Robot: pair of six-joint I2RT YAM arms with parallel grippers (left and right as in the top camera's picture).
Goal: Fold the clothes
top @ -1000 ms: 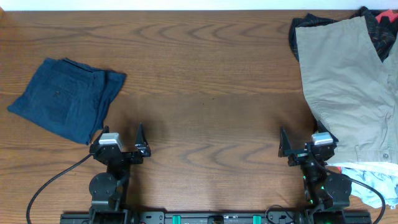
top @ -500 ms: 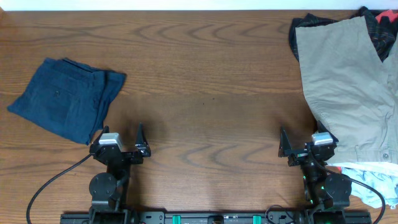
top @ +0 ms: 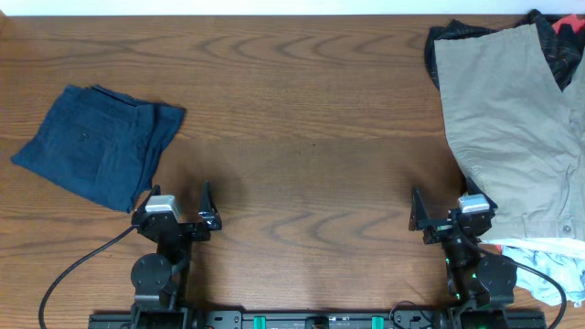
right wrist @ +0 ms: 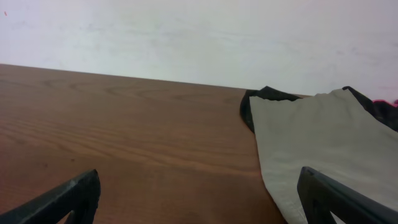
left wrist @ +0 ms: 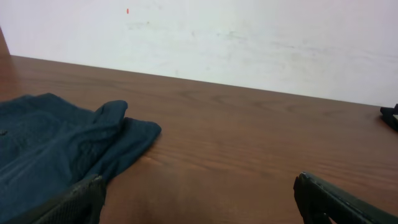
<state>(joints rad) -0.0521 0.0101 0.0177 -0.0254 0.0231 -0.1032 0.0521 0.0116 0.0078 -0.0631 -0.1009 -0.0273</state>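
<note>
Khaki shorts (top: 512, 137) far right; navy shorts (top: 96, 142) left; left hand (left wrist: 199, 186), right hand (right wrist: 199, 177) gaping, empty

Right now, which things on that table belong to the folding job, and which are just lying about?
Part of the job: navy shorts, khaki shorts, black shirt, light blue garment.

Just there: wooden table, white wall behind it.

One top-down view, two low ones.
Overhead looks straight down on the brown wooden table (top: 311, 110); wrist cameras skim it toward the white wall (left wrist: 249, 37), left sharing the folded navy shorts (top: 91, 151), right the khaki-beige shorts (top: 507, 128).
</note>
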